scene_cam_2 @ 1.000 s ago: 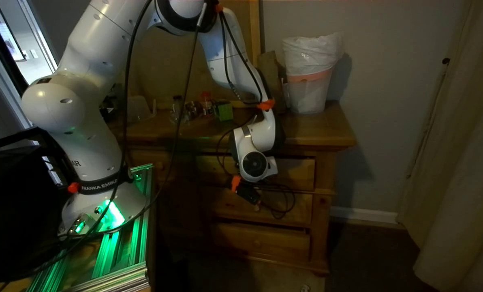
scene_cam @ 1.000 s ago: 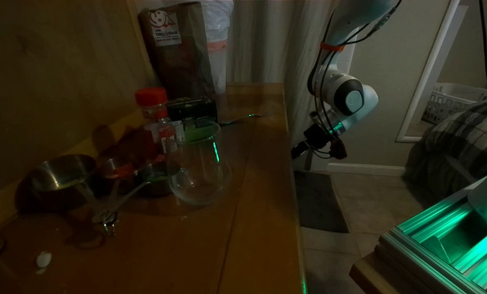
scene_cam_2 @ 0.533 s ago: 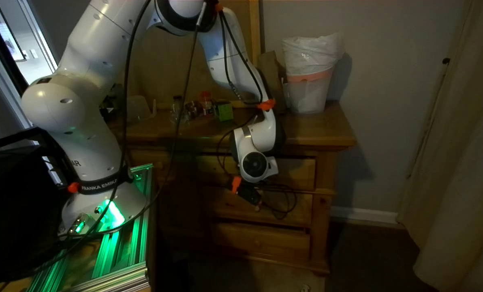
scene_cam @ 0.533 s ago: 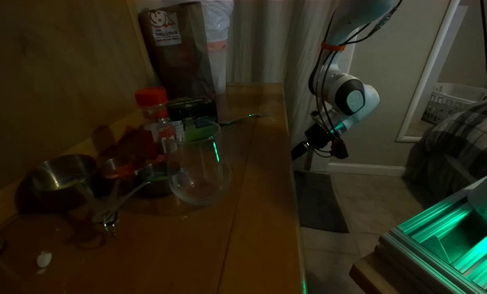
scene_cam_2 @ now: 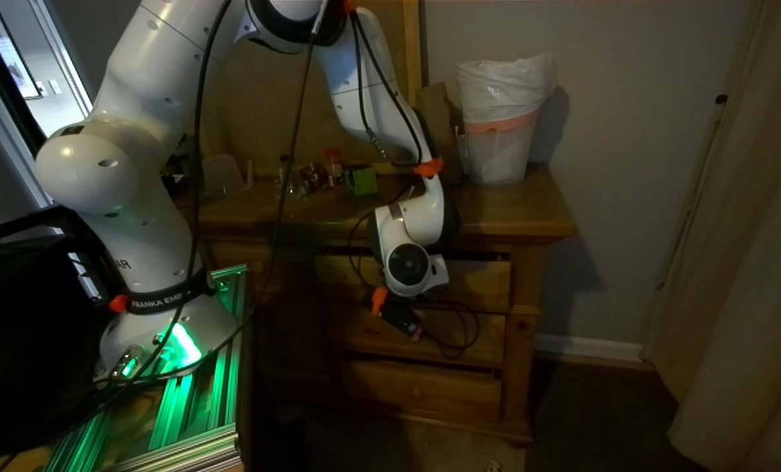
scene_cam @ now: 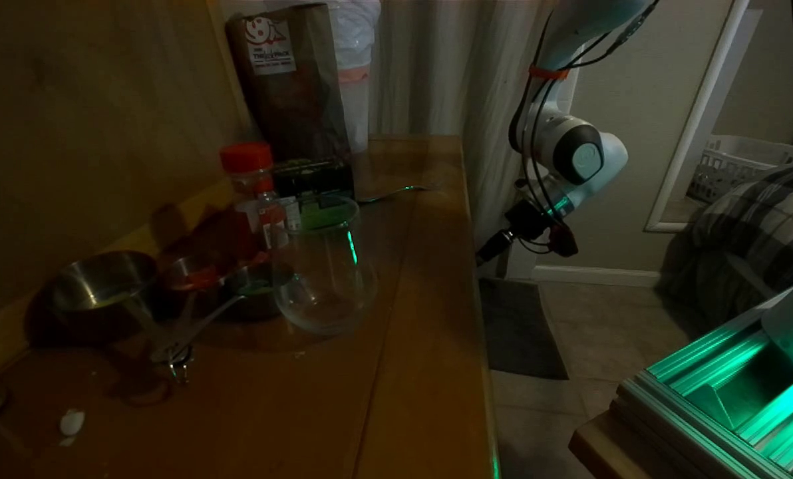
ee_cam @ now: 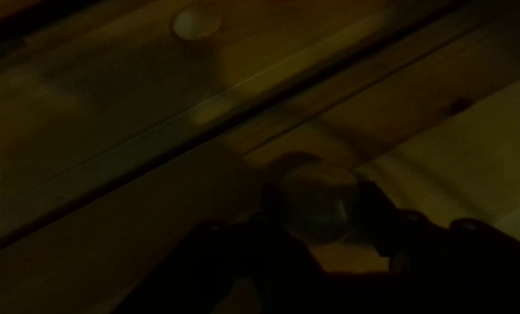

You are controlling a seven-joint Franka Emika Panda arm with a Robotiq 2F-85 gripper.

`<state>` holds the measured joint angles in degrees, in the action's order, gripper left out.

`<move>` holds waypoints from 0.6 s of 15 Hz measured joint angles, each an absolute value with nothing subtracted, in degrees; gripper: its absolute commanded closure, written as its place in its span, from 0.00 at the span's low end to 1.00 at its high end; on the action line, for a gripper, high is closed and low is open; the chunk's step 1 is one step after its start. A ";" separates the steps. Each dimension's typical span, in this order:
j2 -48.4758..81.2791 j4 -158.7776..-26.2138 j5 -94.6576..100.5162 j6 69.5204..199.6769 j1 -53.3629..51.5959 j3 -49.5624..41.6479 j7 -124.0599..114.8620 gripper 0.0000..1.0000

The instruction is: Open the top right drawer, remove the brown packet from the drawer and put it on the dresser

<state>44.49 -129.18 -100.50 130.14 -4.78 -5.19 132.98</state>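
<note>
Only the wrist view shows the black pincer (ee_cam: 319, 205) clenched on the round brown wooden knob (ee_cam: 316, 195). The flat-fronted brown wooden top right drawer (scene_cam_2: 477, 282) lies ahead, so we should pull straight back. An exterior view shows the dark slit (scene_cam_2: 492, 256) above it. We see a brown paper bag; it stands on the dresser, beside the bin.

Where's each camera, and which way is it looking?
In an exterior view: at one end of the dresser, looking along its top; part of the arm shows.
In an exterior view: out front, facing the drawers; most of the arm shows, base included.
Wrist view: riding on the arm, looking at a round knob; only the dark pincer shows.
Both exterior views share the dresser, arm and white-lined bin.
</note>
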 measured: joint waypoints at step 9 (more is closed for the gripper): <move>40.12 -135.46 -100.28 136.03 -4.80 -7.67 132.22 0.76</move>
